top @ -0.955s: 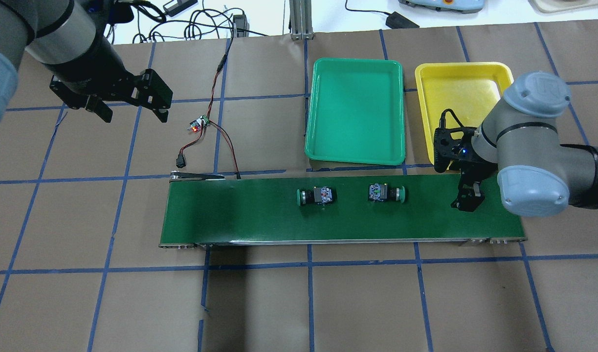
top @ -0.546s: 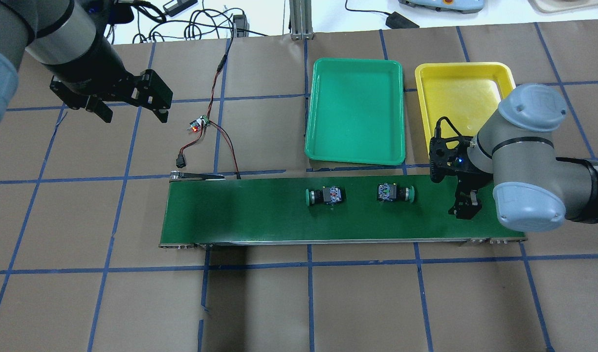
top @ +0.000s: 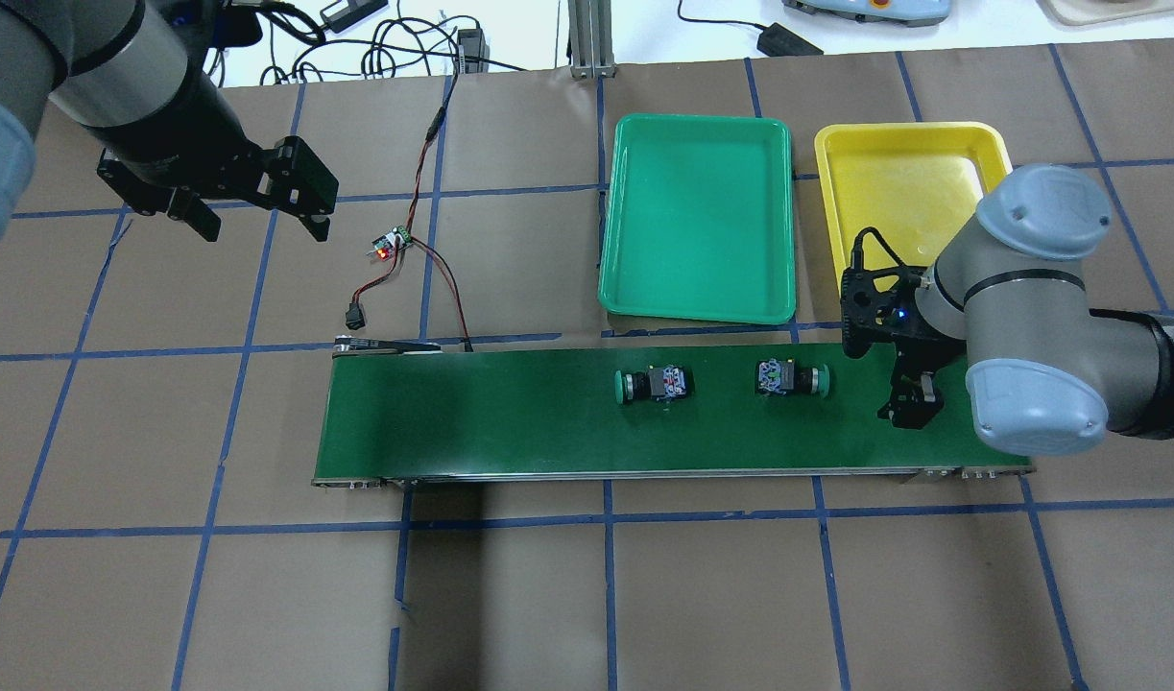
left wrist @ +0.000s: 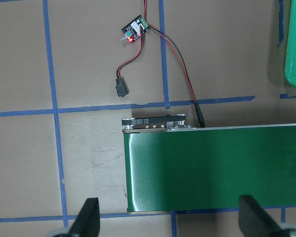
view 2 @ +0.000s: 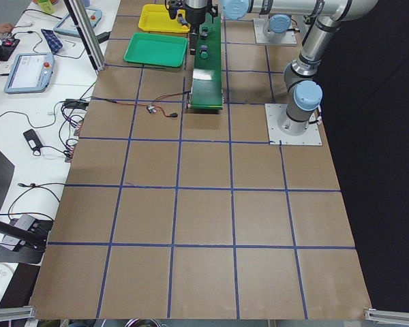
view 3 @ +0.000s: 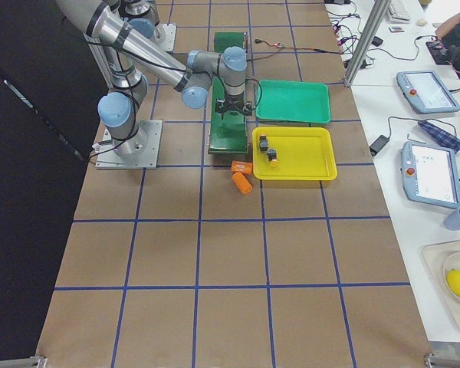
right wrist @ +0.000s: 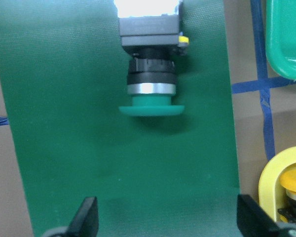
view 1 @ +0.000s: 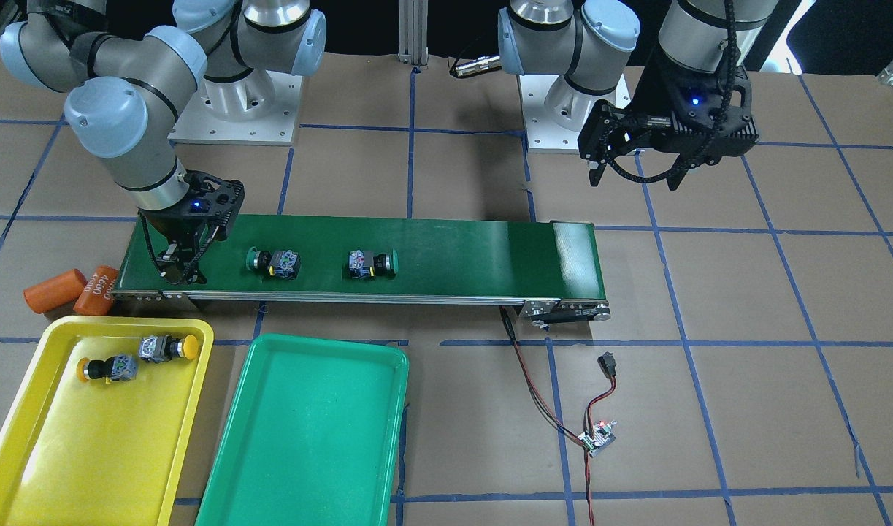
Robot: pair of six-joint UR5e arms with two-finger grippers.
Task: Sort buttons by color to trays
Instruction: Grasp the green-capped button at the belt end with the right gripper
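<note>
Two buttons (top: 654, 385) lie on the conveyor belt (top: 471, 422) — two more in the end tray (view 1: 52, 453).

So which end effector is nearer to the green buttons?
Right. The right end effector hovers over the belt beside the green buttons; the left end effector is far off.

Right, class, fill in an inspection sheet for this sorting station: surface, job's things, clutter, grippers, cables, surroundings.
Surface: brown paper-covered table with blue tape grid; green conveyor belt across it.
Job's things: two green buttons lying on the belt; two yellow buttons in the yellow tray; green tray holds no button.
Clutter: two orange cylinders beside the belt's end.
Grippers: left gripper open, off the belt; right gripper open over the belt, nearest of the green buttons just ahead.
Cables: red-black wires run from belt to a small lit board.
Surroundings: pendants on white side benches.
</note>
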